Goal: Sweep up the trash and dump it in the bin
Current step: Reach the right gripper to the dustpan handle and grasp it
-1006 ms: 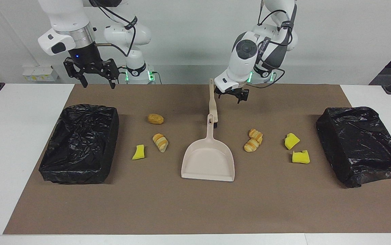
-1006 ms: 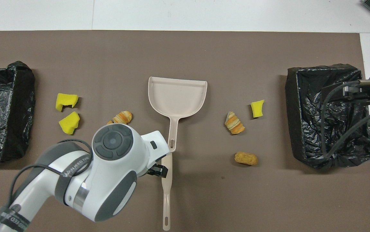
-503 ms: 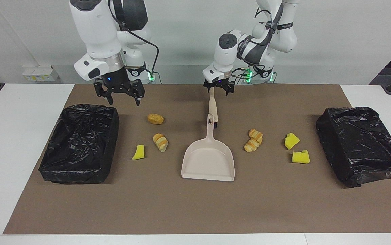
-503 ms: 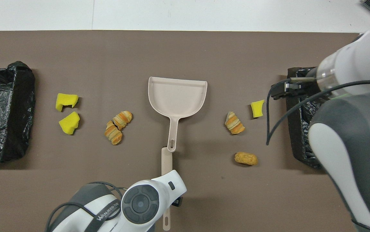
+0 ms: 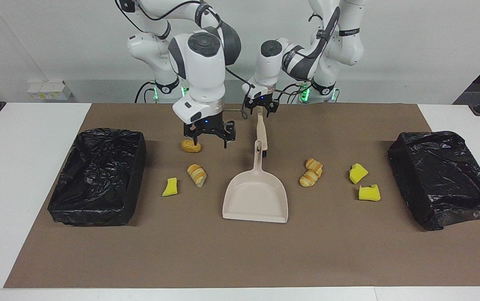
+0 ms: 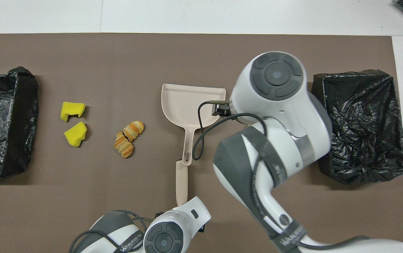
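The beige dustpan (image 5: 255, 196) lies mid-mat, and the brush (image 5: 261, 133) lies at its handle end, nearer to the robots. My left gripper (image 5: 260, 110) is open, low over the brush handle's end. My right gripper (image 5: 208, 138) is open, high over the mat beside the dustpan. A croissant piece (image 5: 197, 174) and a yellow sponge chunk (image 5: 170, 187) lie toward the right arm's end. Two croissant pieces (image 5: 311, 172) and two sponge chunks (image 5: 358, 173) lie toward the left arm's end. In the overhead view, the right arm hides the nugget and the trash near it.
A black-lined bin (image 5: 93, 215) stands at the right arm's end of the brown mat, and another (image 5: 407, 167) at the left arm's end. In the overhead view the dustpan (image 6: 184, 102) and brush (image 6: 181, 182) lie between both arms.
My right gripper swung from beside its bin toward the middle and came partway down, still high beside the dustpan. My left gripper shifted along the brush to the handle's end.
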`<state>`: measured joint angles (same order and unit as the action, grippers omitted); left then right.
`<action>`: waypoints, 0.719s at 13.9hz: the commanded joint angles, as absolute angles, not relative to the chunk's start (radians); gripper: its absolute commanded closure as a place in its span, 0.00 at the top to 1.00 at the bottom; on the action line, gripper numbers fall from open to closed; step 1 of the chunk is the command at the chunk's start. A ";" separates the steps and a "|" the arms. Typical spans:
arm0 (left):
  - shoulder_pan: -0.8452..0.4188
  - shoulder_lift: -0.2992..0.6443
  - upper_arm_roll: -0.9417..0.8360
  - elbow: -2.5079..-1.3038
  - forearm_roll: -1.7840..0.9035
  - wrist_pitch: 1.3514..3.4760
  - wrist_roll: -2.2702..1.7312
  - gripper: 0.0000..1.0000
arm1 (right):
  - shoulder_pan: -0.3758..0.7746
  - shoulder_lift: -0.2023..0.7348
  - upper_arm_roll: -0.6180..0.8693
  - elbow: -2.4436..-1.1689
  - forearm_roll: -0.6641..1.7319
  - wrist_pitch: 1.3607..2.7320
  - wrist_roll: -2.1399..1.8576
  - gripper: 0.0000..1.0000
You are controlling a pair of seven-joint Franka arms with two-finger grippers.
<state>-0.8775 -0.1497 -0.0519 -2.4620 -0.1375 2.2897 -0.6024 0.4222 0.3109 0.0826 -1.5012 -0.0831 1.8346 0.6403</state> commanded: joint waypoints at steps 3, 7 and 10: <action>-0.919 -0.170 -0.035 -2.510 -0.147 2.309 -0.644 0.61 | 0.535 0.498 0.078 -1.347 -0.115 1.857 0.762 1.00; -0.919 -0.169 -0.034 -2.505 -0.147 2.298 -0.759 0.00 | 0.581 0.506 0.083 -1.475 -0.103 2.020 0.859 1.00; -0.911 -0.196 -0.031 -2.502 -0.144 2.228 -0.747 0.00 | 0.586 0.450 0.086 -1.656 -0.103 2.167 0.853 1.00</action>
<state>-0.8923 -0.1527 -0.0500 -2.4819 -0.1377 2.2742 -0.7378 0.5946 0.5183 0.0801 -1.5147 -0.0947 2.0837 0.8415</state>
